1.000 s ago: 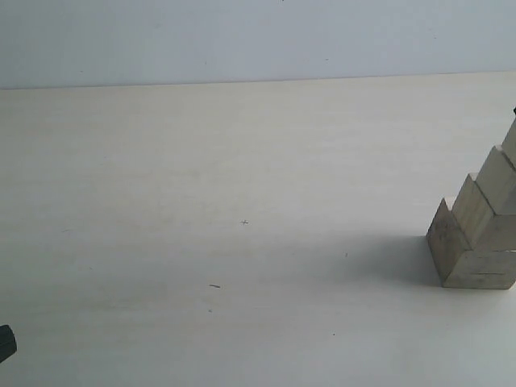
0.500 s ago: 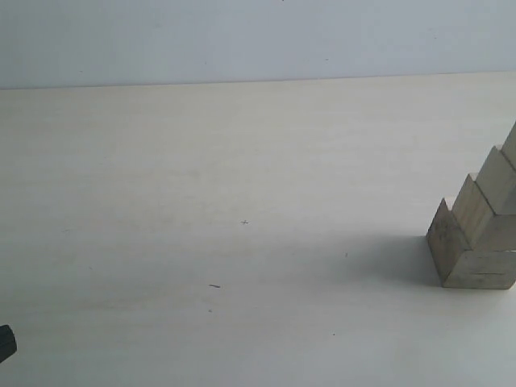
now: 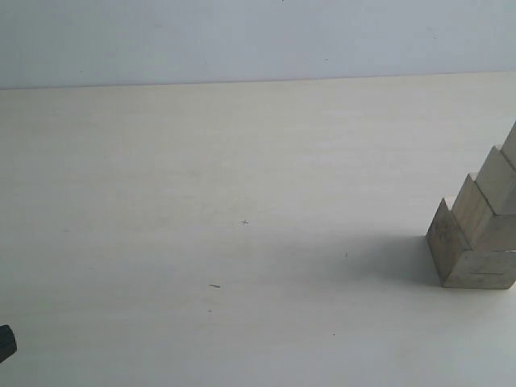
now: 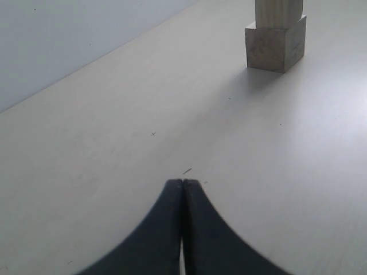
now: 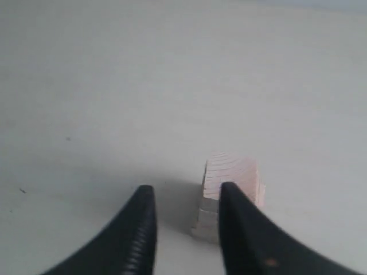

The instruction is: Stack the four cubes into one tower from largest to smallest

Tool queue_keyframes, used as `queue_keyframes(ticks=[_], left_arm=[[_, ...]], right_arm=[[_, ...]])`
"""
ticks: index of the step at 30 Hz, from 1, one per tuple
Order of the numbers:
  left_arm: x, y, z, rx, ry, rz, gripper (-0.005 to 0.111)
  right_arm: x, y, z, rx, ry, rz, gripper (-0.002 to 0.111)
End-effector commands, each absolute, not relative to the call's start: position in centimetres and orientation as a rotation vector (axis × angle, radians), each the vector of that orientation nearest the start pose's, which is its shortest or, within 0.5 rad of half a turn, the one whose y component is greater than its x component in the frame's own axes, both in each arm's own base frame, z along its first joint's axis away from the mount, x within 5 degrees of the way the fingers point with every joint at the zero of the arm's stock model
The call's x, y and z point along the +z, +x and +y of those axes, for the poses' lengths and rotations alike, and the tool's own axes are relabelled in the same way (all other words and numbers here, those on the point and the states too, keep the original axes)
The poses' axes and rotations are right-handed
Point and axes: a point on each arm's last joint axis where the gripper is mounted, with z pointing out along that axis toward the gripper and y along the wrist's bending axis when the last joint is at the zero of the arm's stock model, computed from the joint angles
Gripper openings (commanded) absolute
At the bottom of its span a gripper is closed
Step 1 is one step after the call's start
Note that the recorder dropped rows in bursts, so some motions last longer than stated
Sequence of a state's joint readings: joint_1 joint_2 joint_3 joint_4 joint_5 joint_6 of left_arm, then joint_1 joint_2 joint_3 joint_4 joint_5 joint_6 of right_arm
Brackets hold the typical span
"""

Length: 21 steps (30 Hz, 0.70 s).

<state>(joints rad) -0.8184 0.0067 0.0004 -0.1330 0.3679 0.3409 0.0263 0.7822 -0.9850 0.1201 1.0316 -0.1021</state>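
Observation:
The tower (image 3: 477, 240) of pale wooden cubes stands at the right edge of the exterior view as a stepped column, its top cut off by the frame. The left wrist view shows its largest cube (image 4: 276, 43) with a smaller one (image 4: 279, 11) on it, far across the table. My left gripper (image 4: 182, 182) is shut and empty; only its dark tip (image 3: 5, 343) shows at the exterior view's lower left. My right gripper (image 5: 186, 189) is open above the tower (image 5: 229, 180), holding nothing. One finger (image 5: 241, 223) partly hides the cubes.
The pale table (image 3: 242, 185) stretches wide between the left gripper and the tower. A grey wall (image 3: 242, 36) runs along its far edge. A few tiny dark specks (image 3: 214, 285) lie on the surface.
A dark bit of the right gripper at the exterior view's right edge, above the tower, has gone out of frame. The tower and the left gripper's tip stay put.

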Motion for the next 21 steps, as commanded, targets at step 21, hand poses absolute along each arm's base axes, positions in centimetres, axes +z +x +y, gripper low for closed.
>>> queue_keyframes(ticks=[21], left_arm=[[18.1, 3.3, -4.2, -0.465, 0.948, 1.609, 0.0]], right_arm=[[26.1, 8.9, 0.7, 0.096, -0.025, 1.873, 0.001]])
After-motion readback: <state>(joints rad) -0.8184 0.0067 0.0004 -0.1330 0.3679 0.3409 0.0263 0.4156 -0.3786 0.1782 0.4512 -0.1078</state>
